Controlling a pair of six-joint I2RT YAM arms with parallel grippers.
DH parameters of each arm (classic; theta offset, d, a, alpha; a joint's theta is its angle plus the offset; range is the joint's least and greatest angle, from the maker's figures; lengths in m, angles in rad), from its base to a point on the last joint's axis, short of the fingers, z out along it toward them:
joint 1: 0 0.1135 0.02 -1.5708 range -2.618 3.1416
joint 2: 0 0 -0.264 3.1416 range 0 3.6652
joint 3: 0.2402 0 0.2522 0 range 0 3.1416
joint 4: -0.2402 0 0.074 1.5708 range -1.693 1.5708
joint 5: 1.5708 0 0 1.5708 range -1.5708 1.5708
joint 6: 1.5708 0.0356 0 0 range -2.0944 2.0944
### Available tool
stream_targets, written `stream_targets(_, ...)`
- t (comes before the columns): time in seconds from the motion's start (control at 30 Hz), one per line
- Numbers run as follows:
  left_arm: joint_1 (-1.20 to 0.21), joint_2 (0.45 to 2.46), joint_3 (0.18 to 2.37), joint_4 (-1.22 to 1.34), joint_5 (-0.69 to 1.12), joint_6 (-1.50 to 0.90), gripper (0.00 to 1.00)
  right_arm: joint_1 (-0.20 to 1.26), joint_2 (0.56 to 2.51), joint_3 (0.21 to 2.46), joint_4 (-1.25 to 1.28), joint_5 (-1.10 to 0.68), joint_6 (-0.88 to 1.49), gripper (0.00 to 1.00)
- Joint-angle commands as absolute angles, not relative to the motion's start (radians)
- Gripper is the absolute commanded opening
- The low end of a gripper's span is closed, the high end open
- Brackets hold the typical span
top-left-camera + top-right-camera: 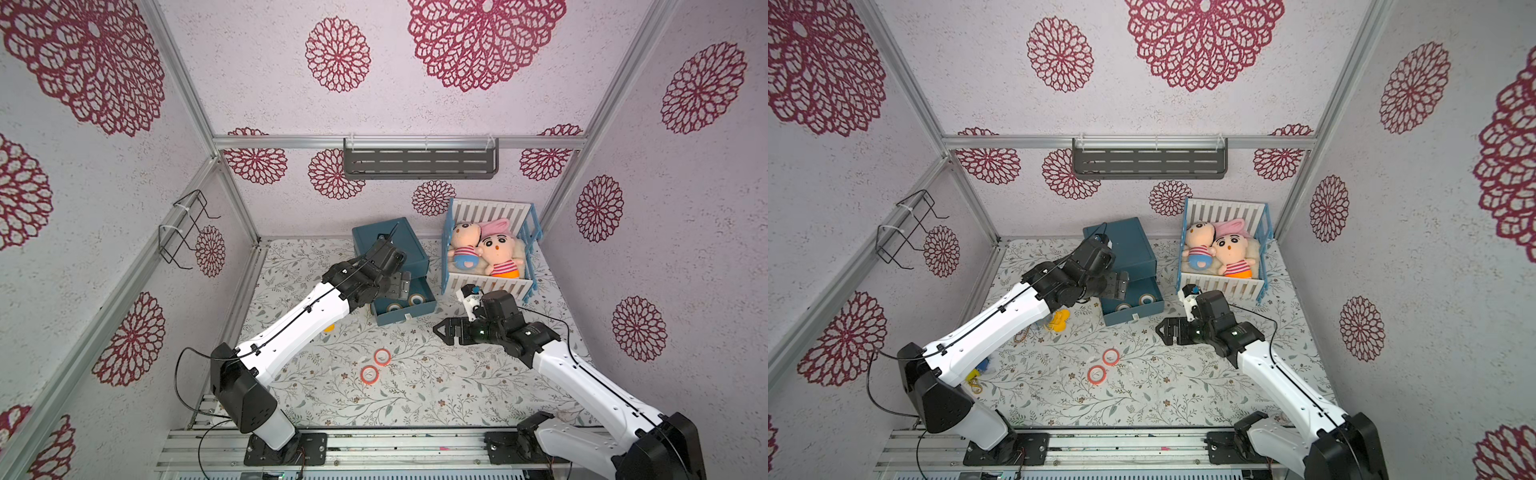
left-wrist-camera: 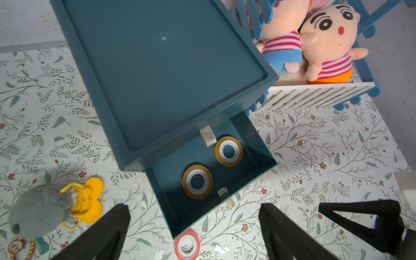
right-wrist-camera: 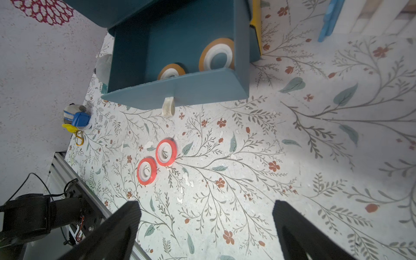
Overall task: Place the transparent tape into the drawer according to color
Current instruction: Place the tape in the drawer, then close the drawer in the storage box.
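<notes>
Transparent tape (image 3: pixel 166 163): two yellow rings (image 2: pixel 188 182) are lodged flat in the open drawer (image 2: pixel 166 186) toward the table's (image 1: pixel 457 395) rear edge; two red-orange rings (image 3: pixel 145 182) are laid mid-table. Left gripper (image 2: pixel 194 206) and right gripper (image 3: pixel 205 203) are spread apart, empty.

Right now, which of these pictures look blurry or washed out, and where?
Left wrist view: the left gripper and the yellow tape rings in the drawer are sharp. Right wrist view: the mat looks washed out around the red tape rings, and the crib is soft. Both top views: sharp and evenly lit.
</notes>
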State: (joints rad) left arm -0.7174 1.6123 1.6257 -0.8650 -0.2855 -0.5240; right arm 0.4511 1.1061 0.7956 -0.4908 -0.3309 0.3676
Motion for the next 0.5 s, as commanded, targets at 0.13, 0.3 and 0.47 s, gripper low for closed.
stream_targets(0.13, -0.621, 1.585, 1.630, -0.842, -0.300, -0.509, 0.98, 0.514, 1.137, 0.858, -0.446, -0.256, 0.374, 0.99)
stream_targets(0.3, -0.558, 1.606, 1.650, -0.835, -0.268, -0.504, 0.95, 0.535, 1.155, 0.865, -0.433, -0.248, 0.386, 0.99)
stream_targets(0.47, -0.508, 1.615, 1.659, -0.796, -0.226, -0.502, 0.88, 0.544, 1.164, 0.872, -0.429, -0.243, 0.391, 0.99)
